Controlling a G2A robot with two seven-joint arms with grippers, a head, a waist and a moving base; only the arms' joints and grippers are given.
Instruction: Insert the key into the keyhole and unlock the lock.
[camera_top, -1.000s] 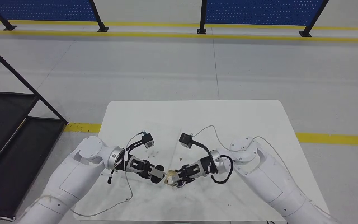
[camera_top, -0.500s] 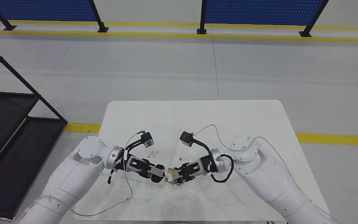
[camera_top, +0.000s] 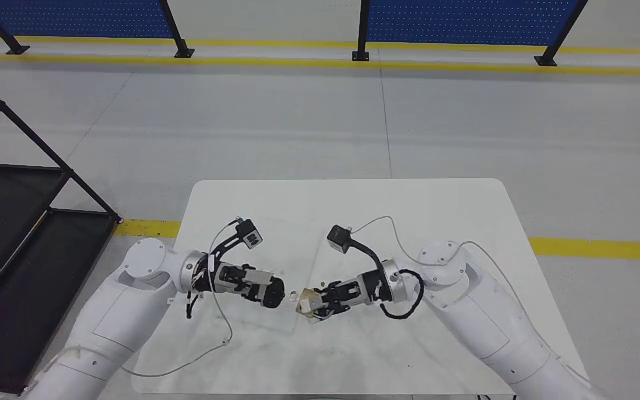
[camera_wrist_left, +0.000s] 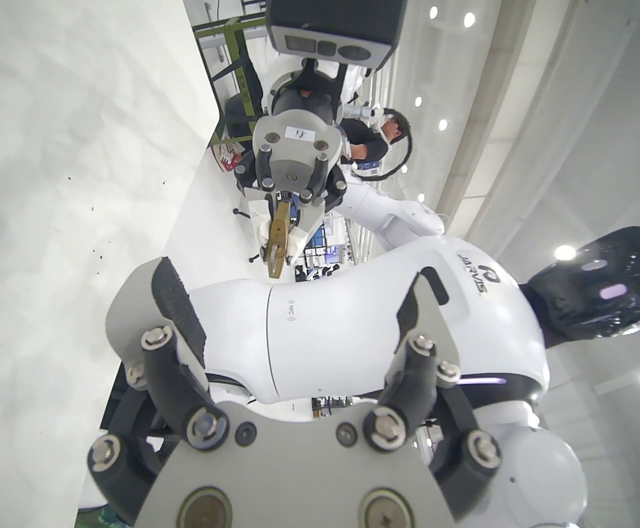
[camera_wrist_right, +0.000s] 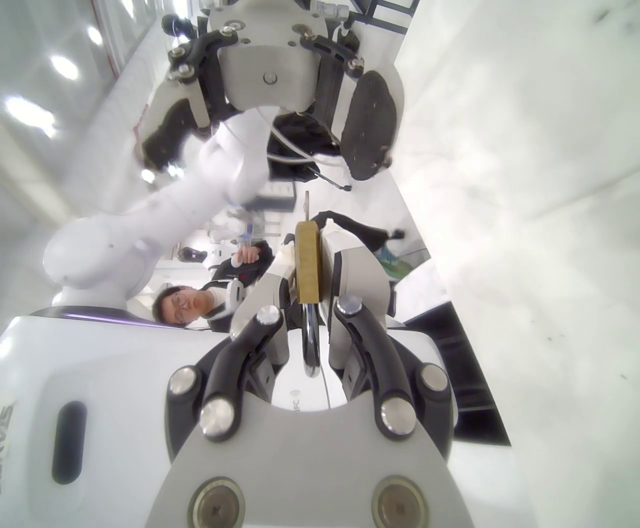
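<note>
My right gripper (camera_top: 310, 303) is shut on a brass padlock (camera_wrist_right: 307, 270) well above the white table (camera_top: 440, 210), near its front edge. The silver shackle (camera_wrist_right: 310, 345) points back toward the wrist. A thin metal key (camera_wrist_right: 306, 202) sticks out of the lock's far end, and it also shows as the key (camera_wrist_left: 273, 260) above the padlock (camera_wrist_left: 279, 222) in the right wrist view. My left gripper (camera_top: 280, 294) faces the lock from a short gap away. It is open with nothing between its black pads (camera_wrist_left: 172, 295). The right wrist view shows the left gripper (camera_wrist_right: 262, 150) spread wide beyond the key.
Grey cables (camera_top: 215, 335) trail from both wrists over the table's front. A black rack (camera_top: 40, 240) stands on the floor beyond the table's left side. The back half of the tabletop is bare.
The left gripper, which was up against the lock and key, has drawn back to the left and now stands open. The key stays in the lock. The right gripper shifted slightly.
</note>
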